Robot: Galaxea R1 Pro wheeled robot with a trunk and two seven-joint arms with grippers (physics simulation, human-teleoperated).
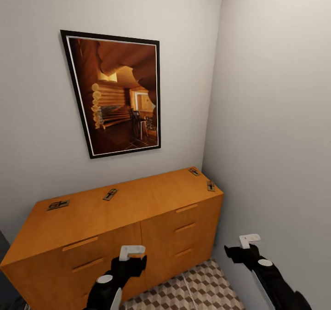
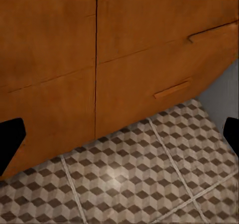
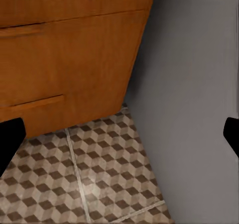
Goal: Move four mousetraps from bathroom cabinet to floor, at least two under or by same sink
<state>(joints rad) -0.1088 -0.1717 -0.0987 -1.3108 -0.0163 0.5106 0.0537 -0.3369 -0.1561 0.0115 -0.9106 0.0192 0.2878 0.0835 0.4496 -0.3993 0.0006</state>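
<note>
All four mousetraps lie on the cabinet (image 1: 115,218) top: one (image 1: 58,205) at its 9 o'clock end, one (image 1: 110,194) mid-back, two (image 1: 194,171) (image 1: 211,186) at the 3 o'clock end. Both end effectors hang below, before the drawer fronts; the left end effector (image 1: 131,253) sits nearer the middle trap, the right end effector (image 1: 248,242) under the corner pair. Each has its fingers spread wide with nothing held.

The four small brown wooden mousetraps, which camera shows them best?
The head view. All four small brown wooden mousetraps lie on the flat top of the orange-brown wooden cabinet: one at the left end, one near the middle, two at the right end. Both wrist views show the cabinet's drawer fronts and the cube-patterned floor tiles, no traps.
</note>
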